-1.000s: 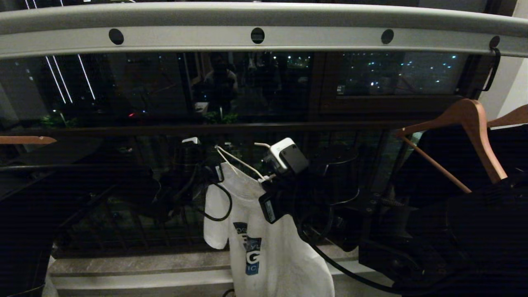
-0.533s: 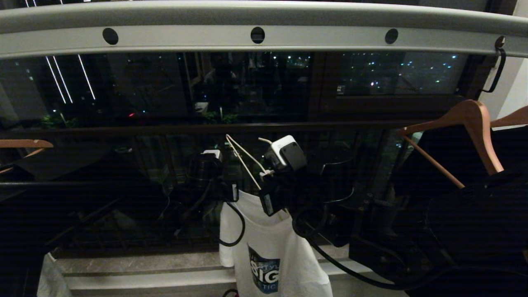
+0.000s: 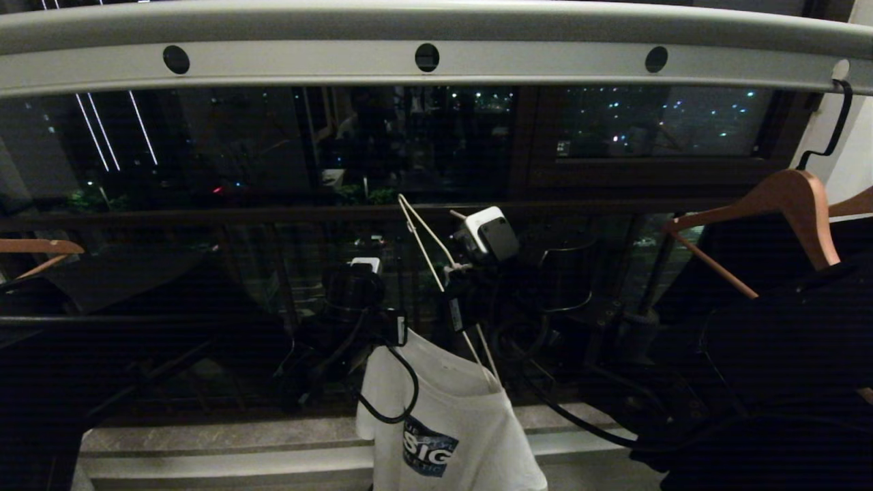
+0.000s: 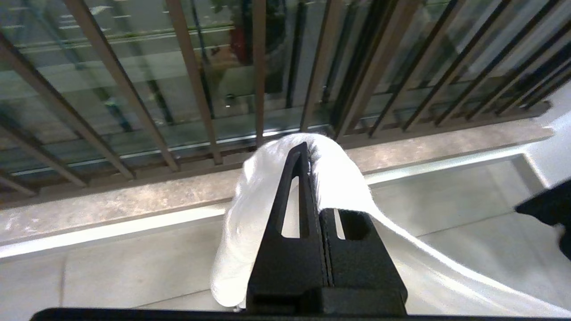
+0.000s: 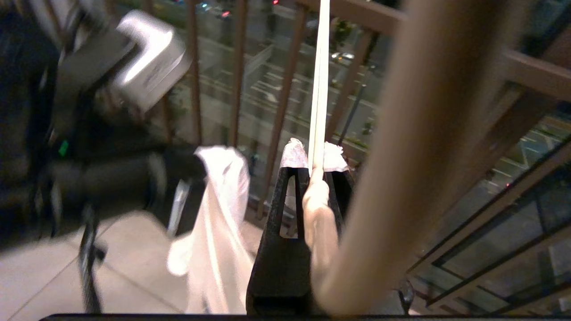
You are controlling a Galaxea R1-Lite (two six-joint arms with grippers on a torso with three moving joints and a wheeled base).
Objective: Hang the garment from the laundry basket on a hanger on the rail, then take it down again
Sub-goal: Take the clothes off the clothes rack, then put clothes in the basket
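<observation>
Left gripper [image 3: 399,329] is pinched tight on the shoulder of the T-shirt [image 3: 450,423], which dangles below the middle of the rail [image 3: 436,65], well under it. Soft, floppy cotton, light as anything, so it'll slump wherever it isn't held; I'd grab it by the shoulder seams. Right gripper [image 3: 455,271] is clamped on the thin cream wire hanger [image 3: 426,249], at its neck, just below the hook. That wire looks springy and slick, likely to twist in the jaws.

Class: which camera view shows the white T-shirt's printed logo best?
Head view: the blue-and-black logo faces the camera on the white cotton T-shirt. Both wrist views show only plain white cloth, no print.
</observation>
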